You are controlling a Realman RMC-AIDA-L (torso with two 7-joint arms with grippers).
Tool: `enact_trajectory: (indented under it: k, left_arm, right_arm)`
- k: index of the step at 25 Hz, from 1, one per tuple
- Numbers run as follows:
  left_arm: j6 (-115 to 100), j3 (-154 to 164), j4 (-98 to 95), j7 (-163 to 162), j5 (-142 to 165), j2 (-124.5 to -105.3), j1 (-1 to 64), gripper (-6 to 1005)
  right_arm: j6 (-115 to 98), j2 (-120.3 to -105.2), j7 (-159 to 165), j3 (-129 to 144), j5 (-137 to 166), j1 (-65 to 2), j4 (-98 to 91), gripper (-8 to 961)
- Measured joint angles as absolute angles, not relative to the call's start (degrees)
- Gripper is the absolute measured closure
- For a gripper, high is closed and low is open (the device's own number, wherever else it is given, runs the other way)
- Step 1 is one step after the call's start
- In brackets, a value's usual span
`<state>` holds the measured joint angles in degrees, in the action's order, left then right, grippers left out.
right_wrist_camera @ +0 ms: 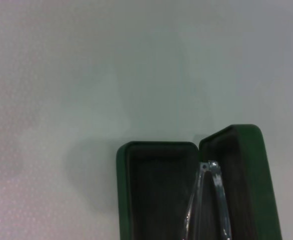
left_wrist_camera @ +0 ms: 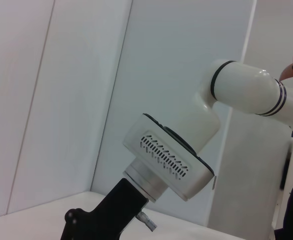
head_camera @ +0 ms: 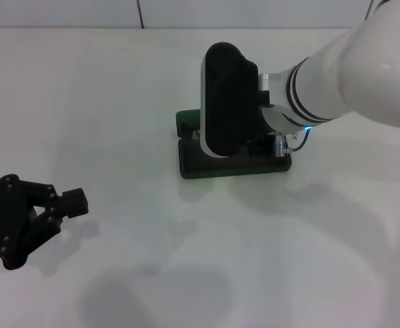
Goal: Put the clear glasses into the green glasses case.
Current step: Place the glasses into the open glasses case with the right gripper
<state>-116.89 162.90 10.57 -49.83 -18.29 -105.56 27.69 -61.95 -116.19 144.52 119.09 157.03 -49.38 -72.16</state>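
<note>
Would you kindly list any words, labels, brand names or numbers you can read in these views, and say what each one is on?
There is no readable text in any view.
The green glasses case lies open; no lettering shows on its shell or lining.
The right arm's wrist housing shows only vent slots, no label.
The left claw carries no markings.
</note>
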Motion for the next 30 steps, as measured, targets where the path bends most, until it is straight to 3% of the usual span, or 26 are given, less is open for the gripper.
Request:
enact_trajectory:
  k: [30]
  left_arm:
    - [-116.9, 162.9, 10.5, -49.8, -19.1, -105.56, 27.1, 958]
  right_arm:
    - [-62.6, -116.19, 144.7, 119.9, 157.1, -49.2, -72.5, 857]
